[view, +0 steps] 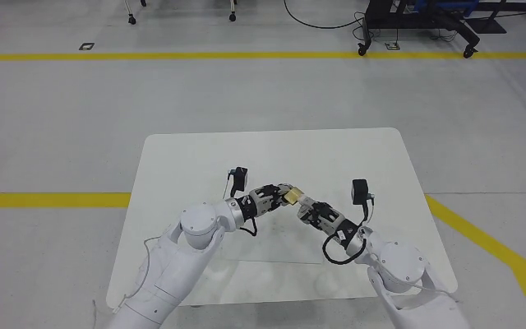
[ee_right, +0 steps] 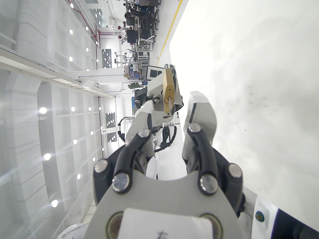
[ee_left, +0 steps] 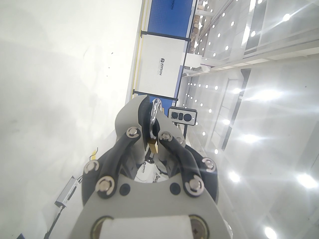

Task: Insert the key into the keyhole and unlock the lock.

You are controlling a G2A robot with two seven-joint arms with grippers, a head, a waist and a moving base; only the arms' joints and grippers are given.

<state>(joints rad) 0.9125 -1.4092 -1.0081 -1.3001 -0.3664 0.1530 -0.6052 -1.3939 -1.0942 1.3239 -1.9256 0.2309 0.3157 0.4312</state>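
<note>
A brass padlock (view: 292, 196) hangs in the air over the middle of the white table (view: 205, 164). My left gripper (view: 279, 196) is shut on it: in the left wrist view the silver shackle (ee_left: 155, 110) lies pinched between the fingertips of the left gripper (ee_left: 153, 110), with the brass body (ee_left: 153, 148) behind it. The right wrist view faces the padlock (ee_right: 169, 85) end-on, and a silver key (ee_right: 170, 106) sticks out of its keyhole. My right gripper (ee_right: 173, 98) is open, one finger on each side of the key, apart from it. In the top view the right gripper (view: 306, 207) sits just beside the lock.
Both arms meet above the table's centre, well inside its edges. Bare tabletop lies all around them. Yellow lines (view: 246, 56) run across the floor, and a wheeled cart (view: 419, 25) stands far behind the table.
</note>
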